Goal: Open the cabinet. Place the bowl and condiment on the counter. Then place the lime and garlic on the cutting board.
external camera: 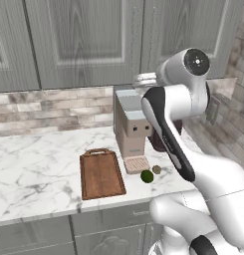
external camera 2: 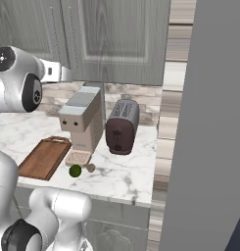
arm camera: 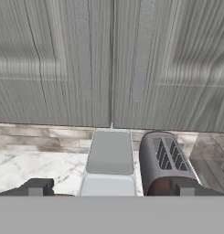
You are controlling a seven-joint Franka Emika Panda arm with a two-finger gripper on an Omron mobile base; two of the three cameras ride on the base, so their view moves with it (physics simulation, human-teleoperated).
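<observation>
Cabinet (arm camera: 111, 59) doors, grey wood-grain with recessed panels, stand shut before the spread-open pincer (arm camera: 111, 188).

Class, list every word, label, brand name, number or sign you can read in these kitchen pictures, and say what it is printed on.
None: no readable text on anything.
The coffee machine has two small dark dots on its front, not letters.
The toaster, cabinet doors and cutting board are unmarked.
</observation>
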